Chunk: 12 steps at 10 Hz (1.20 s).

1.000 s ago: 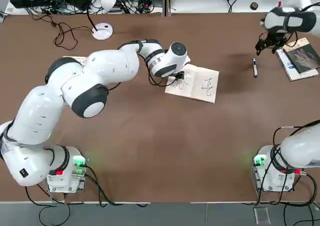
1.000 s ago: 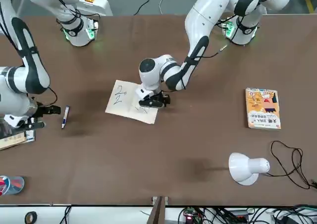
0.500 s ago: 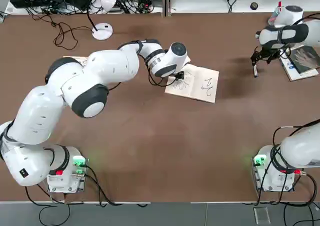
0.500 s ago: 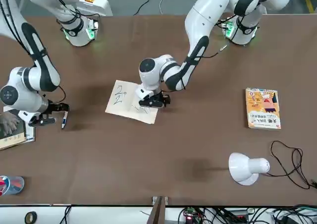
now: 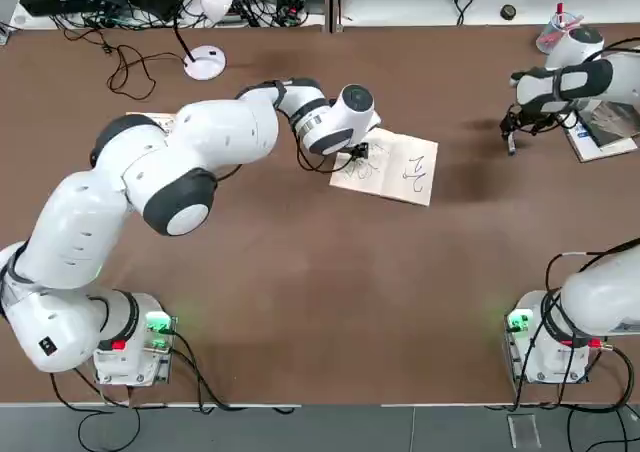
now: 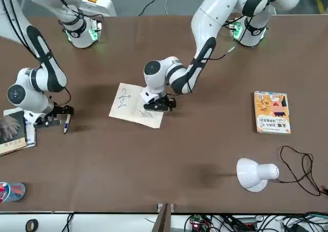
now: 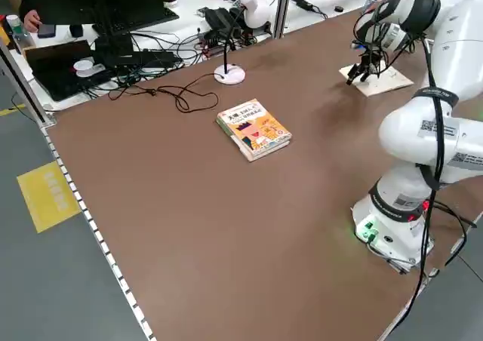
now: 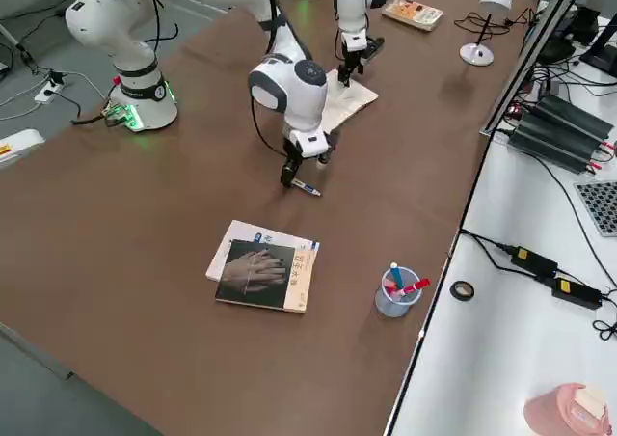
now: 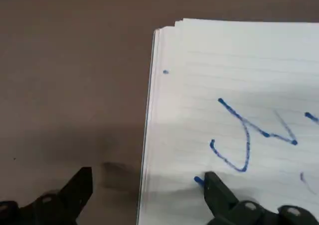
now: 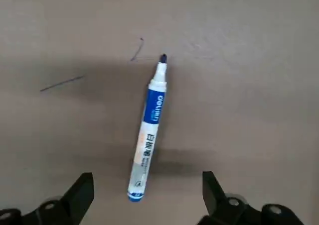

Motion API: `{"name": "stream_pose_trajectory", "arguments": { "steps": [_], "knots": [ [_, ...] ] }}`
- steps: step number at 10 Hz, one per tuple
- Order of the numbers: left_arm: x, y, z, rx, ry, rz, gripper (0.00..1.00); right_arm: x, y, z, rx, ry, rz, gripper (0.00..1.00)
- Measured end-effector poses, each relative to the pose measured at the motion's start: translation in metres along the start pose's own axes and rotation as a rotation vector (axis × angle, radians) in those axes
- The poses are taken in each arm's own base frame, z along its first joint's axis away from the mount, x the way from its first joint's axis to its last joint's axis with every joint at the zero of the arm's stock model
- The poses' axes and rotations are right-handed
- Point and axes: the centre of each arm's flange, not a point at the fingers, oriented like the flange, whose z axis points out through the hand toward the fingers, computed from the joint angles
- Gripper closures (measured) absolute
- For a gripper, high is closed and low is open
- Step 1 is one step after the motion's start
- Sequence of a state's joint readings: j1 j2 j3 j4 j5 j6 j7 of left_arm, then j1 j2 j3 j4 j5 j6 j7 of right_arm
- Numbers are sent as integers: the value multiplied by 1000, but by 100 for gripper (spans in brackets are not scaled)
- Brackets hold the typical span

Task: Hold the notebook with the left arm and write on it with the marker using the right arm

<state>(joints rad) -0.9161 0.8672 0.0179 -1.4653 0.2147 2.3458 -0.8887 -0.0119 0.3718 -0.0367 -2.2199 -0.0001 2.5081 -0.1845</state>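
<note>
The notebook (image 5: 395, 167) lies open mid-table with blue scribbles on its pale page (image 9: 239, 110). My left gripper (image 5: 355, 154) is down at its left edge and open: one fingertip (image 9: 212, 185) rests on the page, the other (image 9: 82, 182) on the bare table beside it. The marker (image 10: 147, 130), blue and white with its dark tip uncapped, lies flat on the table on my right, at the left in the front view. My right gripper (image 10: 144, 195) hangs just above it, open, with a finger on either side and nothing held.
A grey-covered book (image 8: 262, 272) and a clear cup of pens (image 8: 395, 291) sit at the table's right edge near the right arm. An orange illustrated book (image 6: 271, 112) and a white desk lamp (image 6: 253, 173) lie far left. Cables run along the back edge.
My right arm has swung in from over the grey book and come down over the marker. The left arm and the notebook have not moved.
</note>
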Motion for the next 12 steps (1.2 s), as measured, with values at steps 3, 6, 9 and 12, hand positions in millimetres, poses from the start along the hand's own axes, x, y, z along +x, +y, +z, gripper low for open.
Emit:
{"name": "stream_pose_trajectory", "arguments": {
  "steps": [3, 6, 9, 12],
  "knots": [
    [0, 0, 0, 0, 0, 0, 0, 1, 3, 11, 2, 19, 12, 4],
    [0, 0, 0, 0, 0, 0, 0, 3, -2, 20, 23, 29, 36, 5],
    [0, 0, 0, -1, 1, 0, 0, 3, -2, 22, 37, 34, 57, 7],
    [0, 0, 1, -1, 1, 0, 0, 5, -1, 21, 36, 49, 62, 19]
  ]
}}
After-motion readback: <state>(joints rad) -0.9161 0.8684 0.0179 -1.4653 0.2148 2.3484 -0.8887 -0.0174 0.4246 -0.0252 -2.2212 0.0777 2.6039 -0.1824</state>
